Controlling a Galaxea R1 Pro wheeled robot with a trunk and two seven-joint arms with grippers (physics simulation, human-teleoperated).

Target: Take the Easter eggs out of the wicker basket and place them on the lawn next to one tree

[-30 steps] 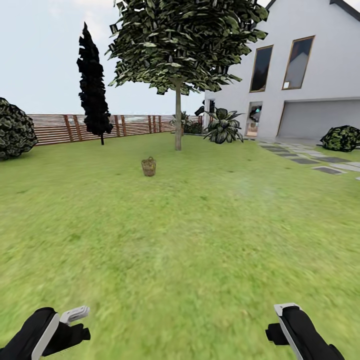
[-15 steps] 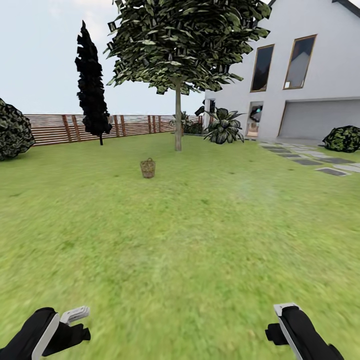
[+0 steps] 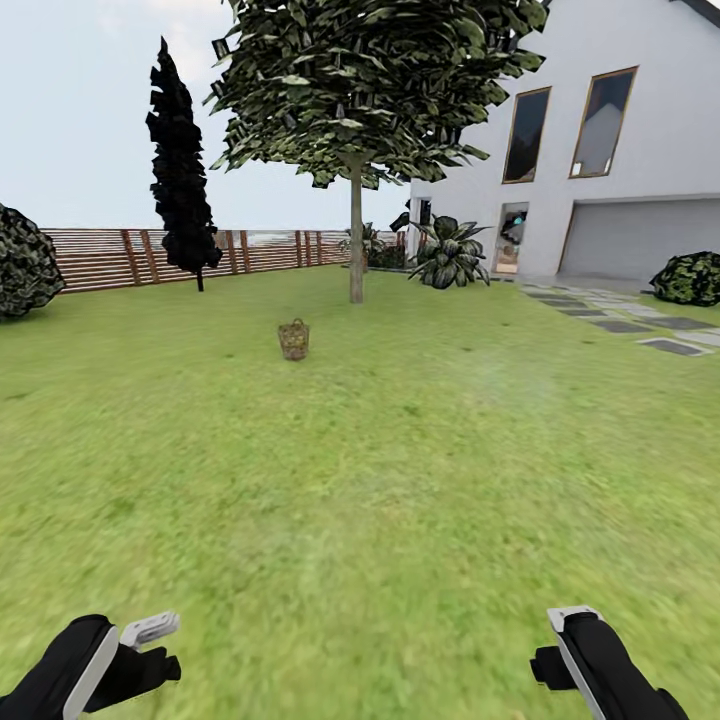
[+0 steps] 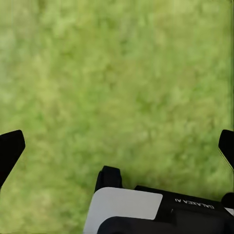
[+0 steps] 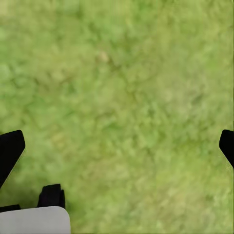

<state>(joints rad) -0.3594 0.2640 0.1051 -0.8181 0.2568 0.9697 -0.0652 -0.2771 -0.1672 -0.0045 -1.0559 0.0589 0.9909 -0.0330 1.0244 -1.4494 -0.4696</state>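
The wicker basket (image 3: 294,339) stands small and far off on the lawn (image 3: 400,480), a little short of the tree (image 3: 356,240) with the straight trunk and round crown. The eggs cannot be made out at this distance. My left arm (image 3: 100,660) and right arm (image 3: 595,660) hang low at the near edge of the head view, far from the basket. The left gripper (image 4: 119,146) is open over bare grass, fingers spread wide. The right gripper (image 5: 119,146) is open too, with only grass between its fingers.
A dark cypress (image 3: 180,170) and a slatted fence (image 3: 100,258) close the back left, with a round bush (image 3: 25,262) at the far left. The white house (image 3: 610,150), palms (image 3: 448,255) and a grey stepping-stone path (image 3: 640,325) lie to the right.
The whole head view has shifted a little, so the camera has moved; the basket sits slightly lower and further left in the picture. Both arms keep their pose.
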